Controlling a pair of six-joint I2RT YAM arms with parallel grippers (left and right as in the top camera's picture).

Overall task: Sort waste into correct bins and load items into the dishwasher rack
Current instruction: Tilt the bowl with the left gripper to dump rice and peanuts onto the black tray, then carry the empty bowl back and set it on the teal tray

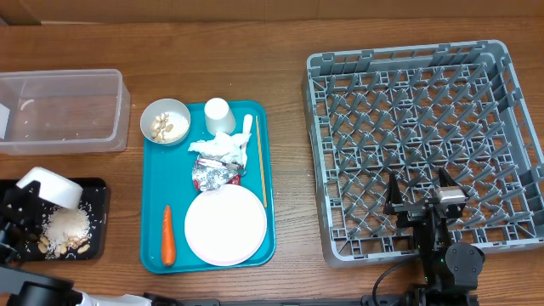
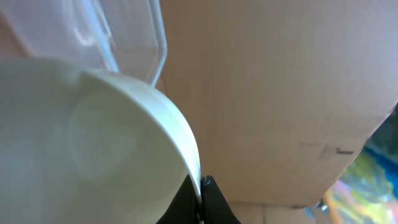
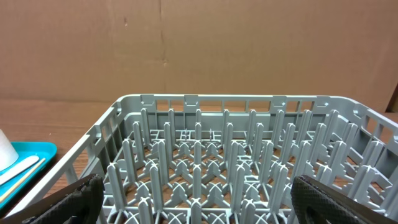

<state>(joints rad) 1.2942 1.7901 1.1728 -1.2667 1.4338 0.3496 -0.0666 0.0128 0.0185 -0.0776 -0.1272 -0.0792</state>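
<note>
So far only a start has been made, by my reading. The black tray [image 1: 96, 191] holds a heap of white crumbs and beige nut scraps [image 1: 64, 231]. The left gripper [image 2: 201, 198] has its fingers clamped together on the rim of a white bowl [image 1: 49, 187], which is tipped above that tray. The rack [image 1: 425, 144] has nothing in it, and the clear tub [image 1: 64, 110] seems to hold next to nothing. The right gripper [image 1: 421, 200] hangs over the rack's near edge, fingers wide apart and holding nothing. Everything else lies on the teal tray [image 1: 153, 246]: a second bowl [image 1: 165, 121] with nuts in it, the cup [image 1: 219, 116], the plastic utensil [image 1: 247, 134], the napkin [image 1: 219, 147], the foil wrapper [image 1: 212, 174], the plate [image 1: 225, 223], a carrot [image 1: 167, 235] and a thin wooden stick [image 1: 262, 170]. Napkin and wrapper need binning, the second bowl needs emptying, and all the dishes need racking.
</note>
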